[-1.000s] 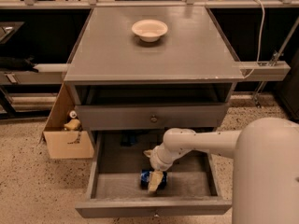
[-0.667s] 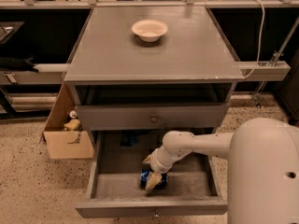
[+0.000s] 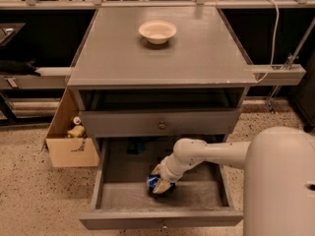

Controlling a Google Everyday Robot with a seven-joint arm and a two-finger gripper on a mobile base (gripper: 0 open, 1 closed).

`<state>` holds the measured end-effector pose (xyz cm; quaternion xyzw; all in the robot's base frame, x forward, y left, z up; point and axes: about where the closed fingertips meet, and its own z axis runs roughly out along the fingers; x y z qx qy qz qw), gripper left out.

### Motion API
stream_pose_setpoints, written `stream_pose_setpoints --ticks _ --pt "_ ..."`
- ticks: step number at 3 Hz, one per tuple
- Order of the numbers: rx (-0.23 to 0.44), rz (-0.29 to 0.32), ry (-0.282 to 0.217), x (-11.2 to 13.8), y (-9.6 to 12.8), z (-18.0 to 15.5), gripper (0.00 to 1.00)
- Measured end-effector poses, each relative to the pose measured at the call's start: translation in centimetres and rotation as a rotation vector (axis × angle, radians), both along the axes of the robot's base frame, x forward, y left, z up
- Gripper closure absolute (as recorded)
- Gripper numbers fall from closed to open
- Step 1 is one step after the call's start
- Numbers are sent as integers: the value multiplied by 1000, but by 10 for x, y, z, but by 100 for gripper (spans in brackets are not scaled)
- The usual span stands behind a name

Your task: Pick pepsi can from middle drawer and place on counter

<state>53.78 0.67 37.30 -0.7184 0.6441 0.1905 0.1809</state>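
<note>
Pepsi can (image 3: 153, 183) lies low in the open middle drawer (image 3: 125, 194), toward the front. Gripper (image 3: 161, 180) is down on it; clamped or not, cannot tell. Step looks like the pick. Next calls for a sure hold, then a lift clear of the drawer front to the counter (image 3: 197, 53).

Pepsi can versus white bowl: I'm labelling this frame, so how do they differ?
The pepsi can is dark blue; the bowl is white. The pepsi can is down in the open middle drawer; the bowl sits up on the counter. The gripper is at the pepsi can, far from the bowl. Both rest on grey surfaces.
</note>
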Motion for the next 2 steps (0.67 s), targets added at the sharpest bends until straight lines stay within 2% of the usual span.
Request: stream_pose_setpoints --ticks 1,2 --pt "65 16 -56 -3 -3 45 93" --pt "169 42 -107 0 -10 105 100"
